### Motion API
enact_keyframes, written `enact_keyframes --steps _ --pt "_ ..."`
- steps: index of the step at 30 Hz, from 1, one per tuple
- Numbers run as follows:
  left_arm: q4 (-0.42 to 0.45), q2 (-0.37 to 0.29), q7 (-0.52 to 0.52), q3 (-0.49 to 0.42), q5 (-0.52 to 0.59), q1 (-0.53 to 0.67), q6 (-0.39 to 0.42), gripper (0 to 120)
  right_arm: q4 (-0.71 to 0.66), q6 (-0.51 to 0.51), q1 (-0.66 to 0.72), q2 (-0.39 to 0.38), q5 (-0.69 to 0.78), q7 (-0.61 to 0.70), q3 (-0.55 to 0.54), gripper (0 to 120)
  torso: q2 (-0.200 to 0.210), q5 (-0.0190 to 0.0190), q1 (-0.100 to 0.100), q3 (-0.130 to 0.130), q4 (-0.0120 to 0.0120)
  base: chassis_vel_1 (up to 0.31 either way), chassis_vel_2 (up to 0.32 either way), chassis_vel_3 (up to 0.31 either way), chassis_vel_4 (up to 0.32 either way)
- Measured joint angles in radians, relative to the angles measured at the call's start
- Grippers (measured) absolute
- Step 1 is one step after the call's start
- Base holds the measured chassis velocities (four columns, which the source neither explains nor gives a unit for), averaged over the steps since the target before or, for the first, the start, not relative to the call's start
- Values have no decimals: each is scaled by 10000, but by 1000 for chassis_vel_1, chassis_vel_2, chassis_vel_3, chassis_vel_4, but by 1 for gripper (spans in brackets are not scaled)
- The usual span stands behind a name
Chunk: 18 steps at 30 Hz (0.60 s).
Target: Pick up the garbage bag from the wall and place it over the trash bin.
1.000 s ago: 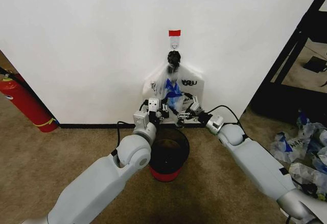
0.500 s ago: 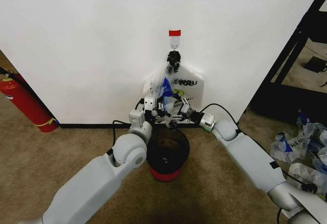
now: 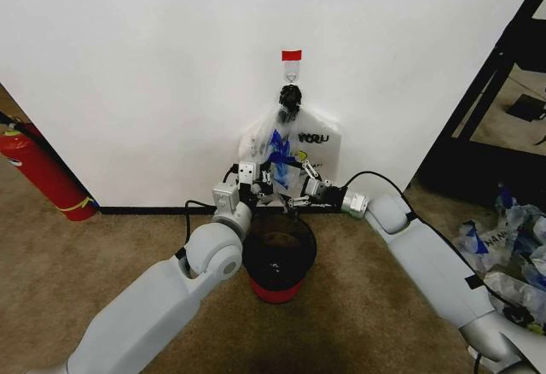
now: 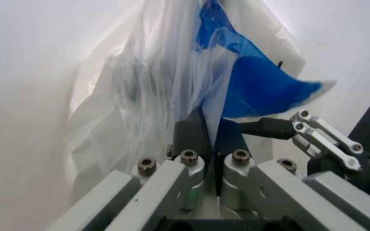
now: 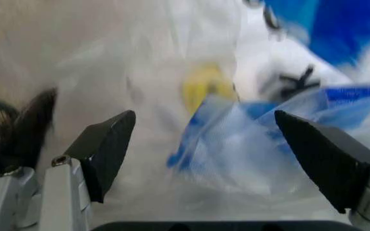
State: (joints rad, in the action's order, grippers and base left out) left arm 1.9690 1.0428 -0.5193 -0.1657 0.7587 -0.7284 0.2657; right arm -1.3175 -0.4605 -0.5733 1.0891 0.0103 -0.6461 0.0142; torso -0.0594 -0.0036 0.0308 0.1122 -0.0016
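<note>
The left hand [image 4: 212, 159] pinched the garbage bag [image 4: 172, 86] near its blue print, the right hand [image 5: 204, 149] spread alongside to catch it above the trash bin [image 3: 278, 259].

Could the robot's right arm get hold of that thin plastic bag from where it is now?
Probably yes. The right end effector is open right at the garbage bag, its fingers spread with the bag's blue-patched plastic between them and nothing blocking. The left end effector is shut on the garbage bag beside it.

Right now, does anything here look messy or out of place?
Yes. A heap of crumpled clear-and-blue plastic bags lies loose on the carpet to the robot's right, looking dumped rather than stored, well apart from the trash bin.
</note>
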Motion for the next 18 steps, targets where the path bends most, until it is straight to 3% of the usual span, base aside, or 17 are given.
enact_keyframes --steps 10,18 --pt "183 -198 38 296 -46 -273 -9 0 885 -122 406 251 -376 -13 197 81 0 -1 0 0 2 0 0 0 0" --pt "205 -218 60 340 -99 -334 -20 0 738 28 290 215 -228 293 269 59 0 0 0 0 1 0 0 0 0"
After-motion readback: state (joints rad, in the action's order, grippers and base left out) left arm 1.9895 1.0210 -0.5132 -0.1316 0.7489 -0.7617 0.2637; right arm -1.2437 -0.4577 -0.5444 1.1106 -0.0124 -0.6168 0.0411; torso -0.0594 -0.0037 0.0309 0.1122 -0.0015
